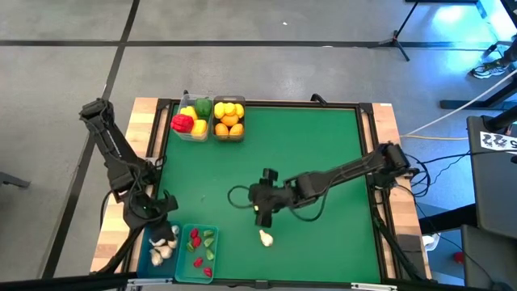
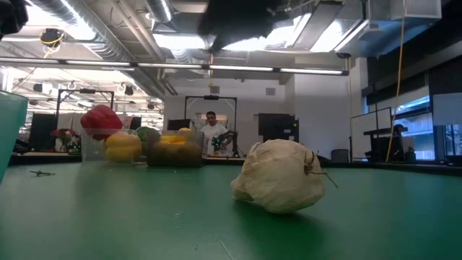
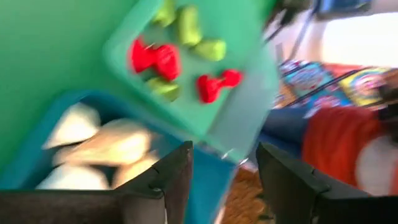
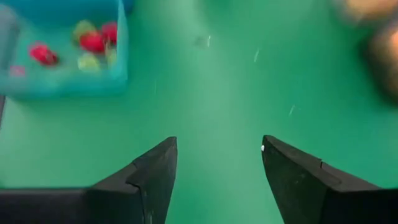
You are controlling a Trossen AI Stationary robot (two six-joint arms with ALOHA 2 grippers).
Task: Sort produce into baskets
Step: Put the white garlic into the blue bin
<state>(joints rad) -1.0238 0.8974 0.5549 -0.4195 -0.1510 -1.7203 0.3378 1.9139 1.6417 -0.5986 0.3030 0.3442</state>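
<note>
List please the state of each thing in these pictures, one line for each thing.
Left claw: open, empty, above the garlic bin.
Right claw: open, empty, over the bare mat.
Loose garlic bulb: lying on the mat, not sorted.
Garlic bin: holds several bulbs.
Chili bin: holds red and green chilies.
Pepper bin: filled.
Citrus bin: filled.

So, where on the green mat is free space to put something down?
The mat's right half is bare, as is the middle between the far baskets and the right gripper. The near-left corner is crowded: two teal baskets and the left gripper; a loose garlic bulb lies toward the middle of the near side.
</note>
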